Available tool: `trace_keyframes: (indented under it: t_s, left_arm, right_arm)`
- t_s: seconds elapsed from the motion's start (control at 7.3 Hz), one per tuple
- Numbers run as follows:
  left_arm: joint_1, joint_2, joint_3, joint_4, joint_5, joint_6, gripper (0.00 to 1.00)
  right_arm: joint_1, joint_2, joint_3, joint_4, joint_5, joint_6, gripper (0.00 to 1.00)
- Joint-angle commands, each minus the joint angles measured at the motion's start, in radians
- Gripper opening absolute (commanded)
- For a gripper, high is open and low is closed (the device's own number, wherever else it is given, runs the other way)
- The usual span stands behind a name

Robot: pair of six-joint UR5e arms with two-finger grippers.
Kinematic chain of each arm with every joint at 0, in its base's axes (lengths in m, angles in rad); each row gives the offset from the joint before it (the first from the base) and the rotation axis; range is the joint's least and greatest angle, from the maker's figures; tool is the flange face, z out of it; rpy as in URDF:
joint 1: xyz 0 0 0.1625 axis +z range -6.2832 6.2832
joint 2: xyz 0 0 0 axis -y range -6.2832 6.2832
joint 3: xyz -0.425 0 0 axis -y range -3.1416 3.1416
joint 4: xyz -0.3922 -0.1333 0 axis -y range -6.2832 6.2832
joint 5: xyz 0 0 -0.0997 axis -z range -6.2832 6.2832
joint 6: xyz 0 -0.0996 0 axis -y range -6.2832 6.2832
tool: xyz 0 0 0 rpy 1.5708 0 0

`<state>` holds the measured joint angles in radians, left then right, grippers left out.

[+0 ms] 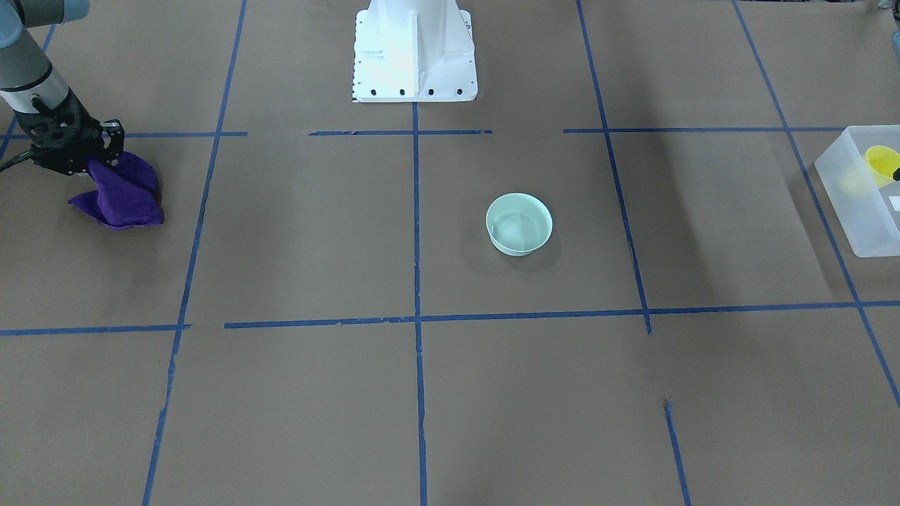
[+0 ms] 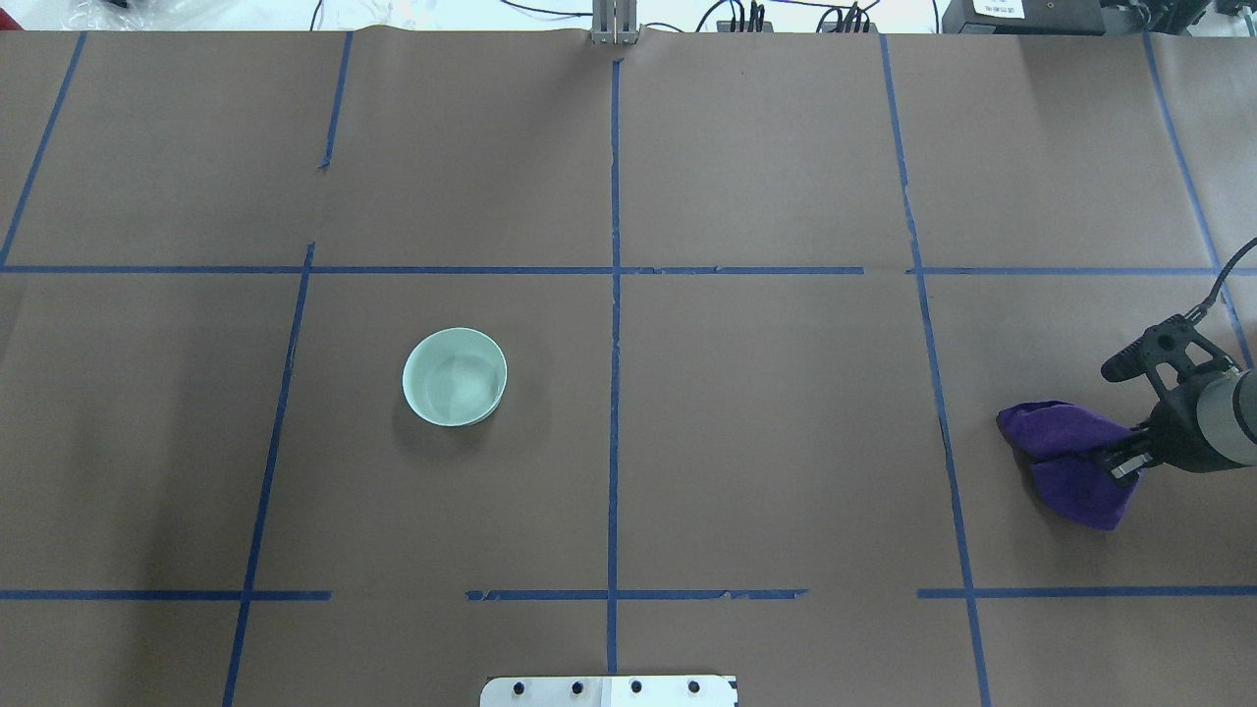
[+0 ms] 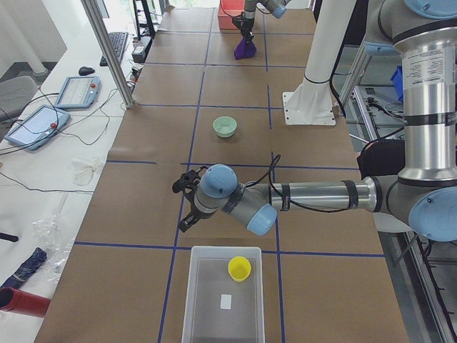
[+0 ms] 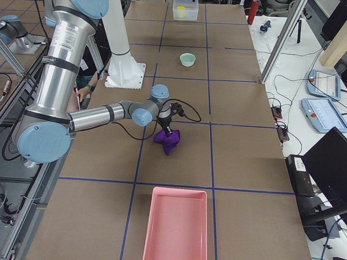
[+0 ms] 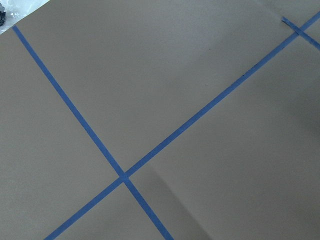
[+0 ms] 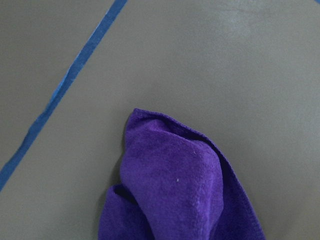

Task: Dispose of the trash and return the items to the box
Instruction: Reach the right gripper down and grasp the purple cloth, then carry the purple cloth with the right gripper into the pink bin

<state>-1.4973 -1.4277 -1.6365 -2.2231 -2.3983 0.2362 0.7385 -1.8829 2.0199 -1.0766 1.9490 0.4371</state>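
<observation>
Seeing the frosted white box (image 3: 223,300) on the counter (image 2: 766,442), at 6 o'clock of the left claw (image 3: 184,207), which is open and empty. Finding the pale mint bowl (image 2: 455,377) open side up, well apart at 3 o'clock of the right claw (image 2: 1122,463), itself pinching the purple cloth (image 2: 1065,457). Spotting the yellow cup (image 3: 239,269) inside the box.

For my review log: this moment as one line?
right gripper: shut on purple cloth | cup: in box | bowl: on table | left gripper: open, empty
</observation>
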Motion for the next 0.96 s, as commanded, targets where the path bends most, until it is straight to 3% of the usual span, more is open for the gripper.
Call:
trace_keyframes:
  t_s: [0.0,0.27,0.55,0.68,0.82]
  left_arm:
    - [-0.001,-0.005,0.0,0.0,-0.001,0.0,1.0]
    - [-0.001,-0.005,-0.002,0.0,-0.001,0.0,1.0]
    - [-0.001,-0.005,-0.003,0.0,-0.001,-0.001,1.0]
    - [-0.001,-0.007,-0.005,0.0,-0.001,-0.002,1.0]
    - [0.0,-0.013,-0.005,0.0,-0.001,-0.021,1.0]
  right_arm:
    - [0.137,0.005,-0.001,-0.017,0.028,-0.183,0.0]
    - [0.447,0.085,0.006,-0.25,0.207,-0.518,0.0]
    - [0.73,0.241,-0.007,-0.616,0.24,-0.973,0.0]
    - [0.86,0.366,-0.06,-0.81,0.225,-1.205,0.0]
    - [0.953,0.414,-0.189,-0.839,0.231,-1.388,0.0]
